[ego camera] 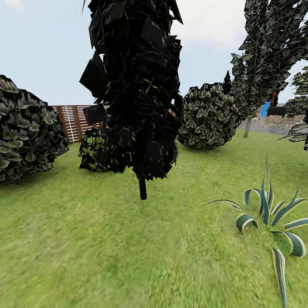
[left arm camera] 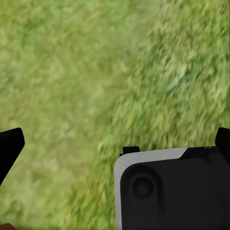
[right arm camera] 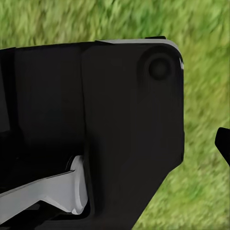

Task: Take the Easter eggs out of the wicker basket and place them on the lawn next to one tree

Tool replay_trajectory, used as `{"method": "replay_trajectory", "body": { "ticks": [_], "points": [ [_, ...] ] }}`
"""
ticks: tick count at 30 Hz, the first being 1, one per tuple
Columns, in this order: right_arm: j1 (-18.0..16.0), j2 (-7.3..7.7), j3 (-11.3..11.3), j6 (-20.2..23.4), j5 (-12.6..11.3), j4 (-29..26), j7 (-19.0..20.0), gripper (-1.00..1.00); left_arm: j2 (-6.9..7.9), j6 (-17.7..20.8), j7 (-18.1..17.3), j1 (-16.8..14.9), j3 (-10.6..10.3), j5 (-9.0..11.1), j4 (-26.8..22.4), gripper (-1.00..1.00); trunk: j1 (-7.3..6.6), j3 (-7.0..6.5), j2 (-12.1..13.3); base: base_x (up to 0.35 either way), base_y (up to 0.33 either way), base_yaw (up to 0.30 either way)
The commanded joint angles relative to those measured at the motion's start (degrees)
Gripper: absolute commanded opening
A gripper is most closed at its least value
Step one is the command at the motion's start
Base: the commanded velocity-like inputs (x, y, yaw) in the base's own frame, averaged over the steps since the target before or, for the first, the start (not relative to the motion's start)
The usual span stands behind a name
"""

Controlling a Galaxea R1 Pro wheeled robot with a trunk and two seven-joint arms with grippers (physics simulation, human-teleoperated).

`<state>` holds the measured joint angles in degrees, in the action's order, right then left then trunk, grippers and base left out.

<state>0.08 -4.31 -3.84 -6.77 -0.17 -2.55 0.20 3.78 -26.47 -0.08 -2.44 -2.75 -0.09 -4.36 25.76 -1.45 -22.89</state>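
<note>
The lawn (ego camera: 128, 248) spreads out in front of me in bright green grass. The Easter eggs and the wicker basket are out of view. Far off at the right stands a tree (ego camera: 247, 127) with a bare pale-grey trunk and a dark leafy crown. In the left wrist view, my left gripper (left arm camera: 115, 141) is open over bare grass, its black fingertips (left arm camera: 10, 143) far apart at the picture's edges. Of my right gripper (right arm camera: 115, 143), one black fingertip (right arm camera: 223, 143) shows at the edge over grass, set wide as when open, with nothing held.
A dark cone-shaped tree on a thin stem (ego camera: 142, 188) stands straight ahead. Round bushes sit at the left (ego camera: 25, 132) and centre right (ego camera: 209, 117). A striped spiky plant (ego camera: 269, 218) grows at the near right. A brown slat fence (ego camera: 75, 122) runs behind. My dark body (right arm camera: 96, 120) shows close by in the right wrist view.
</note>
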Motion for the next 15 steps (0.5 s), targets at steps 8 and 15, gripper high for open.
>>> {"method": "replay_trajectory", "body": {
  "ticks": [8,15],
  "points": [
    [0.01,-0.02,-0.37,-0.17,-0.02,0.00,0.02,1.00,0.02,-0.18,0.00,-0.02,-0.23,0.00,0.05,1.00,0.02,0.03,-0.03,0.000,0.000,-0.013],
    [0.01,-0.02,-0.37,-0.17,-0.02,0.00,0.02,1.00,0.02,-0.18,0.00,-0.02,-0.23,0.00,0.05,1.00,0.02,0.04,-0.03,0.000,0.000,-0.013]
  ]
}}
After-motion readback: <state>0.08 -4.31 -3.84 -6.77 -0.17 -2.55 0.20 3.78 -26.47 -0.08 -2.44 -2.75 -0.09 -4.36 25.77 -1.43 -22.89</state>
